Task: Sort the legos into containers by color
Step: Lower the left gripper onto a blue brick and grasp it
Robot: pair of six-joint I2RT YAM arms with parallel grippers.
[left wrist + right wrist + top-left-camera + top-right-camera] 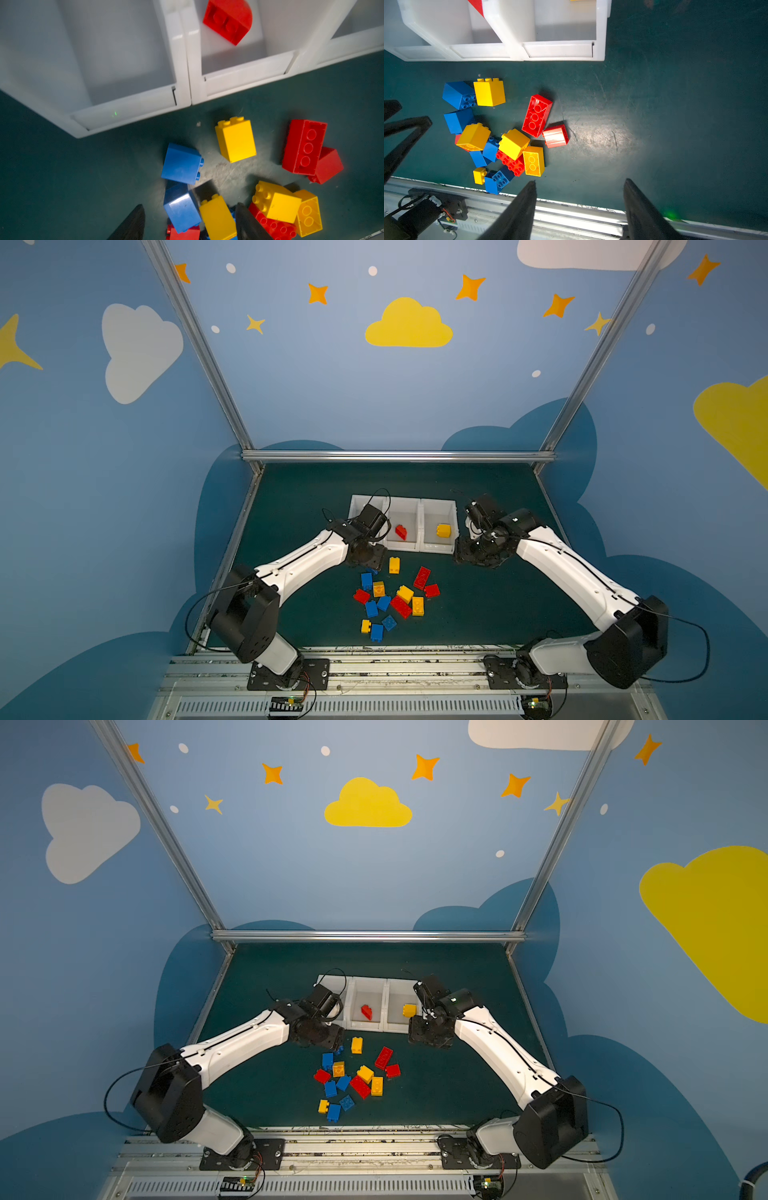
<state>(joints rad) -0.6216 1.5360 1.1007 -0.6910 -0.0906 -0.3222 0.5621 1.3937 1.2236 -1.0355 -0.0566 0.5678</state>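
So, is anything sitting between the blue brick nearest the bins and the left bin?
Nothing visible does. Only bare mat separates the blue brick from the front wall of the left bin; the yellow brick stands beside it, apart.

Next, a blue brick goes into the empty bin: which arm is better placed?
Left. The left gripper hangs open over the blue bricks beside the empty bin; the right gripper is open farther off, over the mat.

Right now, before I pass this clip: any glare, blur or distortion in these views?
Right wrist view: a light patch glares on the mat and washes out the small red brick. Left wrist view: the bins look soft. In both top views: even light, frame posts splay from the wide lens.
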